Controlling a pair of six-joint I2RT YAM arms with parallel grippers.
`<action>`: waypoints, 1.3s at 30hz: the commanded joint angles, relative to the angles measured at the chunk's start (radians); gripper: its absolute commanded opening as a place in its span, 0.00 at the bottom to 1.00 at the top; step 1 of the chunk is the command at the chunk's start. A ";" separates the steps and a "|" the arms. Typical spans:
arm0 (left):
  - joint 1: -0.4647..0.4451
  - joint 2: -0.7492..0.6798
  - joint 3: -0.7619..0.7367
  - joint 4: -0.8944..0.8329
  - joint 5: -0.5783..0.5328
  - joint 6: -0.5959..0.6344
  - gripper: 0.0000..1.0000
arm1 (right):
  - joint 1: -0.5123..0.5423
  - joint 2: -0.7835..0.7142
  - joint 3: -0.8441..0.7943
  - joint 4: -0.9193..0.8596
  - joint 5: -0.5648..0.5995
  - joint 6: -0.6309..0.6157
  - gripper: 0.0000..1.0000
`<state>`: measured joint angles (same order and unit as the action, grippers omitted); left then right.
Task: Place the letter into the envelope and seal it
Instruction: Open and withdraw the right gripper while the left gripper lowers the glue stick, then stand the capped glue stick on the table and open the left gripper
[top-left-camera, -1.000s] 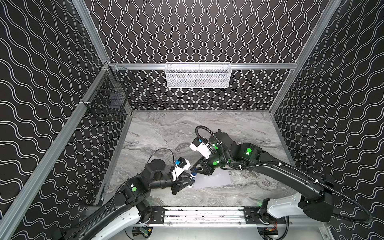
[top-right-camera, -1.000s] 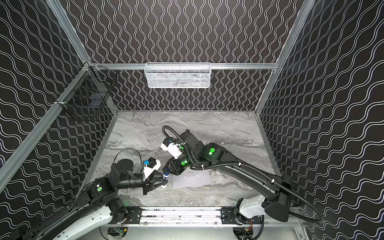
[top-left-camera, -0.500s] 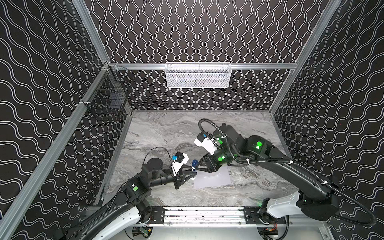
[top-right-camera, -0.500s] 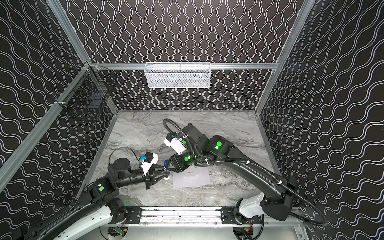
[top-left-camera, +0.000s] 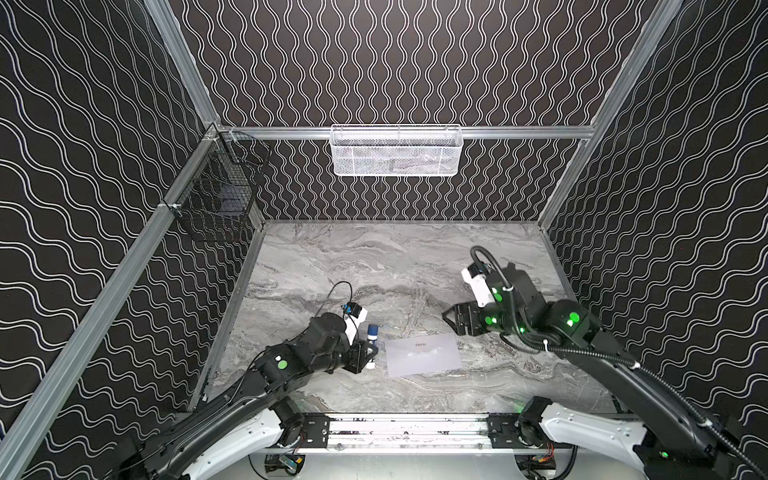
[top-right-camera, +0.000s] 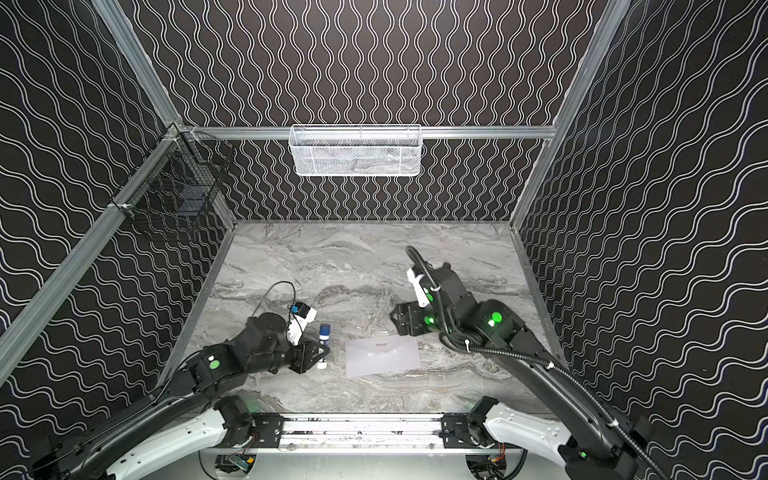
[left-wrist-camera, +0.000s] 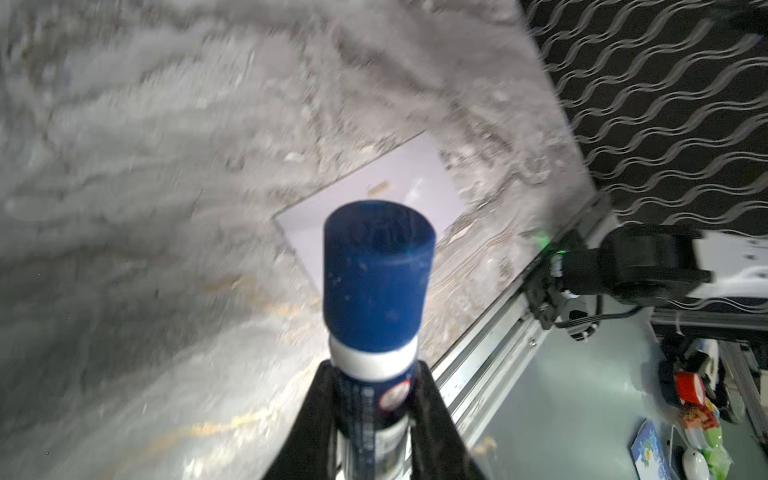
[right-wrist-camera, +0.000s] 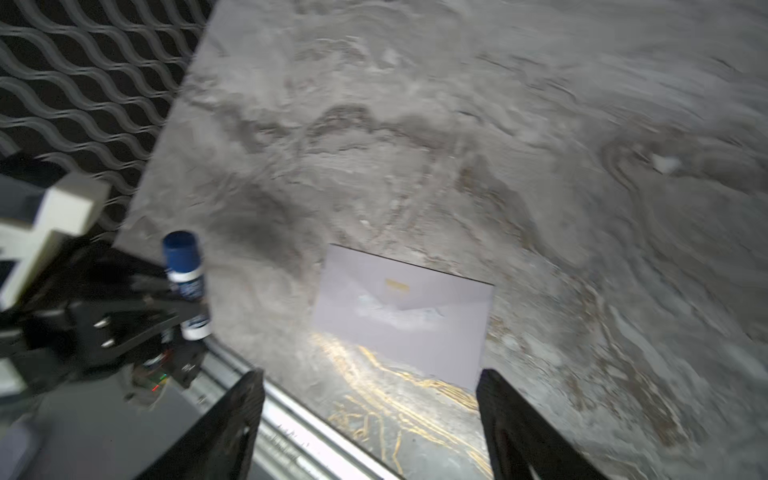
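The pale envelope (top-left-camera: 422, 355) (top-right-camera: 382, 355) lies flat on the marble table near the front, its flap folded down, with a small mark near its far edge (right-wrist-camera: 397, 284). The letter is out of view. My left gripper (top-left-camera: 370, 352) (left-wrist-camera: 374, 372) is shut on a glue stick (top-left-camera: 372, 332) (left-wrist-camera: 376, 274) with a blue cap, just left of the envelope. My right gripper (top-left-camera: 449, 322) (right-wrist-camera: 370, 376) hangs open and empty above the table, beyond the envelope's right far corner.
A white mesh basket (top-left-camera: 396, 151) hangs on the back wall. A black wire basket (top-left-camera: 216, 199) hangs on the left wall. The metal rail (top-left-camera: 407, 428) runs along the table's front edge.
My right gripper has opened and drawn back to the right, away from the glue stick's capped end and the envelope. The left gripper still holds the glue stick in nearly the same place.
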<state>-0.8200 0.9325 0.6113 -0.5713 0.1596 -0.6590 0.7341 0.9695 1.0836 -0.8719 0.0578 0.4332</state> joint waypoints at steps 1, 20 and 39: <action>-0.001 0.052 -0.038 -0.077 -0.036 -0.181 0.00 | -0.044 -0.066 -0.119 0.130 0.186 0.087 0.88; -0.094 0.345 -0.089 0.028 -0.051 -0.292 0.29 | -0.130 -0.140 -0.270 0.198 0.157 0.035 0.91; -0.094 0.258 -0.095 0.027 -0.101 -0.250 0.63 | -0.147 -0.126 -0.283 0.253 0.212 -0.015 0.98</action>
<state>-0.9150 1.2190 0.4969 -0.5457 0.1074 -0.9413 0.5877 0.8349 0.8139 -0.6773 0.2043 0.4400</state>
